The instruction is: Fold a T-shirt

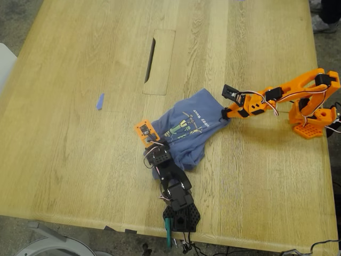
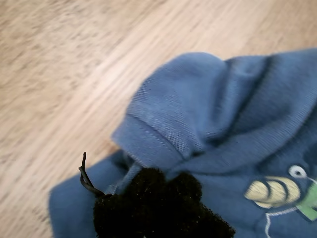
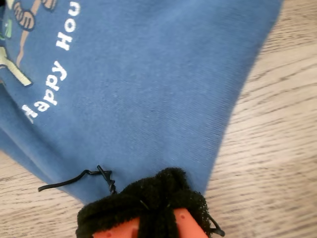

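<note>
1. My first gripper (image 1: 156,143) belongs to the black arm, the one closest to the table edge at the bottom of the exterior view. In its wrist view the black fuzzy pads (image 2: 163,206) press on a bunched edge of the T-shirt (image 1: 186,130). It looks closed on the cloth, with blue fabric folded over right above it.
2. The T-shirt lies crumpled near the middle of the wooden table (image 1: 80,133). It sits between the two arms. Its long way runs from my first gripper up toward the exterior view's right. The little cartoon print faces up.
3. My second gripper (image 1: 228,113) is on the orange arm, farther away, at the shirt's other end. Its wrist view shows the padded tip (image 3: 148,201) at the cloth edge, near the white words. It seems pinched on the shirt.
4. I think both grippers are at the shirt, one at each end, so neither is nearer.
5. A small blue scrap (image 1: 99,101) lies far off, toward the exterior view's left.
</note>
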Robot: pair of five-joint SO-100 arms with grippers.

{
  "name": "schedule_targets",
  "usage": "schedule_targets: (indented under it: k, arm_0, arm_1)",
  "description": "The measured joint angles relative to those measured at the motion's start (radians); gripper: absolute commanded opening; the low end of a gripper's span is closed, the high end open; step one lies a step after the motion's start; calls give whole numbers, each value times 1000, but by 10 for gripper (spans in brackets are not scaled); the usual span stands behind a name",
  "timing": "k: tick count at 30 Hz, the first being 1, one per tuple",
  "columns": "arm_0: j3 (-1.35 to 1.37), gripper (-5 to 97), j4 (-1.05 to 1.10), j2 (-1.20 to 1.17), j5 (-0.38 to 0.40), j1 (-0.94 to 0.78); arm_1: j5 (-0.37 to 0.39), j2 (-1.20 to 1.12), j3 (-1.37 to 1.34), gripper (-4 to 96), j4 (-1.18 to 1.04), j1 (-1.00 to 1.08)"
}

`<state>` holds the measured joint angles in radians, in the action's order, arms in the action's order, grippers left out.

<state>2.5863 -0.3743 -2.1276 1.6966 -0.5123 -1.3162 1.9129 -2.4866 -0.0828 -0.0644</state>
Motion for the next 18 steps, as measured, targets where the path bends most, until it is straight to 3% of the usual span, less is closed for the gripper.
schedule_targets:
  k: [12, 18]
  arm_0:
    - [-57, 0, -150, -133, -5, -287]
    - [-31, 0, -192, -270, -11, -439]
  arm_1:
    - [-28, 150, -78, 2, -64, 153]
    - [-61, 313, -110, 2, -167, 350]
